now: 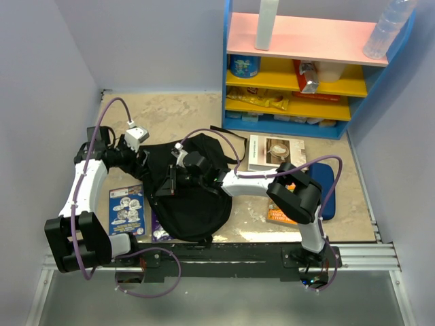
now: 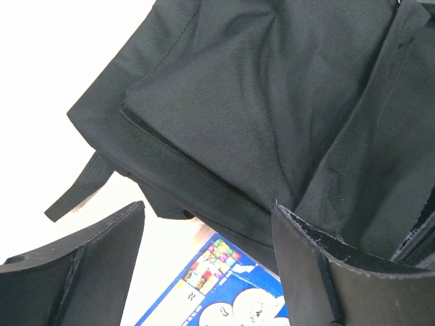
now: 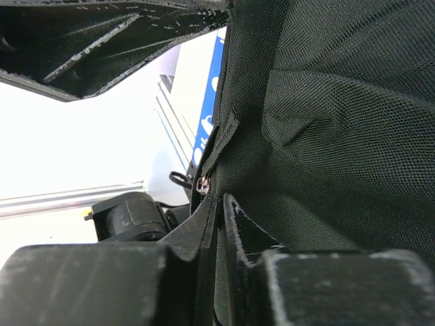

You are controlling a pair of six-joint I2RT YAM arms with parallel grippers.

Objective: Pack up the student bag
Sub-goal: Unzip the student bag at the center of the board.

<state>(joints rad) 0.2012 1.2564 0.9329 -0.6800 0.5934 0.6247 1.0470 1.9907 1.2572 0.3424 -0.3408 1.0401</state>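
The student bag (image 1: 194, 197), black and soft, lies crumpled in the middle of the table. My right gripper (image 1: 170, 182) reaches over it to its left side. In the right wrist view the jaws (image 3: 219, 204) are pinched together on the bag's fabric edge (image 3: 340, 136), just below a small metal zipper pull (image 3: 201, 183). My left gripper (image 1: 146, 165) hovers at the bag's upper left edge. In the left wrist view it (image 2: 207, 217) stands open, empty, above a blue book (image 2: 224, 285), with the bag's folds (image 2: 258, 102) just beyond its fingertips.
The blue book (image 1: 127, 209) lies left of the bag, and a purple one (image 1: 158, 229) pokes out from under it. A white book (image 1: 275, 151), an orange book (image 1: 279, 214) and a dark-blue pencil case (image 1: 325, 190) lie to the right. A blue shelf unit (image 1: 306, 68) stands at the back.
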